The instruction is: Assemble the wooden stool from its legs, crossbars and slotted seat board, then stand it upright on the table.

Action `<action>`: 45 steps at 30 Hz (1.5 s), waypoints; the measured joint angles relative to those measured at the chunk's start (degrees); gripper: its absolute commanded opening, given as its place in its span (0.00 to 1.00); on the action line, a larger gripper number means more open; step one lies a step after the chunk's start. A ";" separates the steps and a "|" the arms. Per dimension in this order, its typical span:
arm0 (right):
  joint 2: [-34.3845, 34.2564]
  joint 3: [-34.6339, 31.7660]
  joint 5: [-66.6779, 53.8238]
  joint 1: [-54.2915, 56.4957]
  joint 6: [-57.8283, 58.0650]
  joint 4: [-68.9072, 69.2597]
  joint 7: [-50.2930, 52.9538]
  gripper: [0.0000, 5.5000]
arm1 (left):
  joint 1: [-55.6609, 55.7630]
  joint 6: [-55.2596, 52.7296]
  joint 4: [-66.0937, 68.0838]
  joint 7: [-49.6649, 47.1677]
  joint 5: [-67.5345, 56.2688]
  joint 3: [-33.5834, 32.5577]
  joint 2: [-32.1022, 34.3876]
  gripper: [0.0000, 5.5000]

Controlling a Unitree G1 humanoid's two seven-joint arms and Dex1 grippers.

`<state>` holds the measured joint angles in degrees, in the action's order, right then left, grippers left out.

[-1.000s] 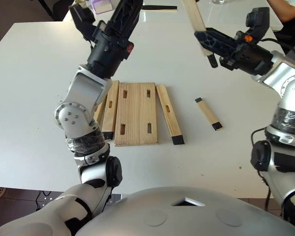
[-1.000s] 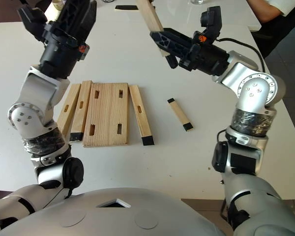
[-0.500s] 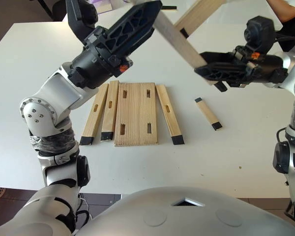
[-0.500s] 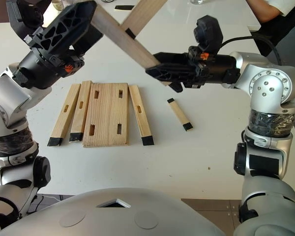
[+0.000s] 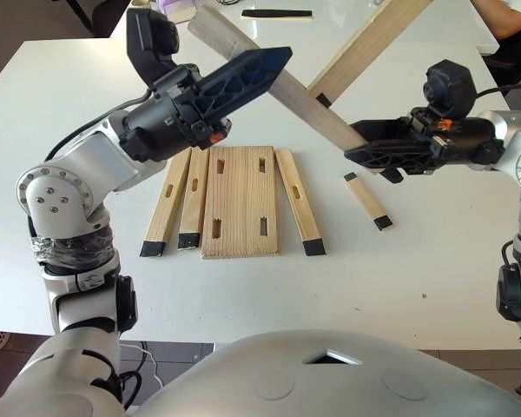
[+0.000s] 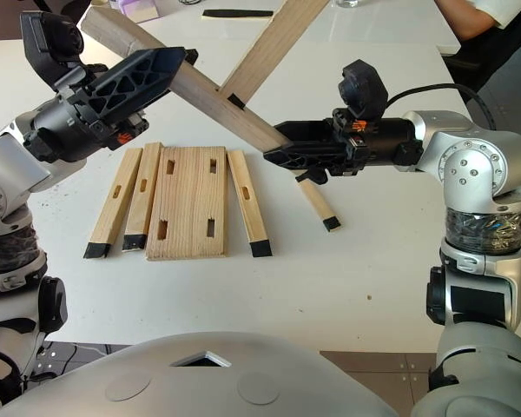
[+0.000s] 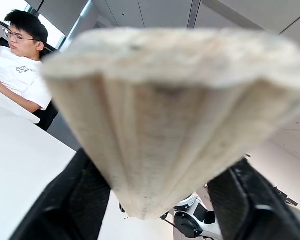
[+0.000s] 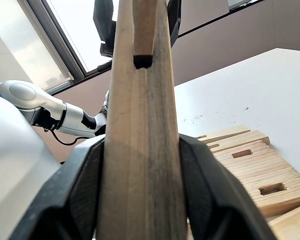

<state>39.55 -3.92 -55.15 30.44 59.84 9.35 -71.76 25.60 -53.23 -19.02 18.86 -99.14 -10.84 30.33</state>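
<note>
Held aloft over the white table [image 5: 61, 113]: a long pale wooden stool leg [image 5: 339, 126], slanting down from far left to near right. Seated in its slot, and rising away to the far right, a second pale wooden bar [image 5: 369, 43]. Clamped near the upper end by the left gripper [image 5: 273, 65], fingers closed along both sides. Pinched at the lower end by the right gripper [image 5: 360, 146], likewise closed on it.

A second ago only one bar in sight, high in the right gripper. Half a second ago already crossed, and since then swung lower and leftward.

Lying flat and unmoved below: the pale slotted rectangular seat board [image 5: 240, 201]. Just beside its left edge a black-tipped inner left leg [image 5: 194, 195], then an outer left leg [image 5: 167, 204]. Along its right edge a right-hand leg [image 5: 298, 201], and farther right a short black-ended crossbar [image 5: 367, 200].

Cut off by the top edge: the second bar's far end. Partly hidden behind the right gripper in the right eye view: the short crossbar's far end. Blocked in the left wrist view by the leg's butt end: the gap between the fingers.

Left arm bent, elbow out to the left, forearm reaching up and rightward. Right arm stretched leftward, forearm near level above the short crossbar.
</note>
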 measured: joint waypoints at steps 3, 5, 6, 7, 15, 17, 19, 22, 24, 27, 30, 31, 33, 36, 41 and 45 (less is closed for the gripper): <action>-0.31 0.00 -0.22 0.00 0.13 -0.03 0.59 0.37 | -0.02 0.29 0.00 0.20 0.97 0.08 0.23 0.39; -0.48 -0.02 -0.64 0.00 0.43 -0.03 0.97 0.37 | -0.56 0.62 -0.36 0.39 1.03 0.11 0.22 0.39; -0.61 -0.02 -0.81 0.00 0.53 -0.02 1.26 0.37 | -0.91 0.85 -0.50 0.39 1.02 0.17 0.19 0.39; -0.73 -0.02 -0.96 0.00 0.75 -0.01 1.58 0.37 | -1.34 1.27 -0.62 0.36 0.99 0.25 0.11 0.39; -1.63 -0.20 -1.44 0.01 1.25 0.58 3.03 0.37 | -2.81 2.54 -2.12 0.06 1.65 2.00 -0.45 0.52; -1.90 -0.22 -1.86 0.01 1.25 0.77 3.33 0.37 | -3.37 2.19 -2.88 0.05 1.90 3.12 -0.85 0.57; -1.90 -0.24 -1.91 0.01 1.25 0.77 3.52 0.37 | -3.37 2.21 -2.89 0.04 1.91 3.24 -0.85 0.58; -1.90 -0.24 -2.24 0.01 1.24 0.80 3.69 0.37 | -3.37 2.24 -2.85 -0.01 1.88 3.25 -0.84 0.58; -1.86 -0.24 -2.26 0.01 1.23 0.80 3.71 0.37 | -3.36 2.37 -2.83 0.00 1.88 3.25 -0.84 0.53; -1.42 -0.15 -2.15 0.00 0.86 0.80 3.54 0.37 | -3.33 2.67 -2.44 0.04 1.86 3.01 -0.84 0.44; -1.16 0.06 -2.03 0.00 0.60 0.76 3.23 0.37 | -3.33 2.66 -2.29 0.20 2.08 2.59 -0.57 0.39; -1.16 0.20 -1.99 0.00 0.31 0.75 3.20 0.37 | -3.33 2.63 -2.30 0.54 2.28 2.50 -0.48 0.39; -1.16 0.44 -1.82 0.01 -0.08 0.73 3.09 0.37 | -3.33 2.59 -2.31 1.27 2.90 2.41 -0.25 0.39; -1.16 0.63 -1.69 0.01 -0.39 0.70 3.03 0.37 | -3.38 2.60 -2.64 2.26 3.95 2.27 -0.01 0.39; -1.12 2.29 2.25 0.00 -5.30 0.60 2.46 0.48 | -3.77 3.00 -2.93 3.18 6.63 2.07 -0.04 0.39; -0.72 4.74 9.97 -1.27 -14.30 0.56 1.38 0.57 | -3.76 4.16 -2.72 4.73 10.98 1.95 0.00 0.39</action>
<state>38.84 0.82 -45.18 29.17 45.54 9.90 -70.38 21.84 -49.07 -21.75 23.59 -88.16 -8.89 30.32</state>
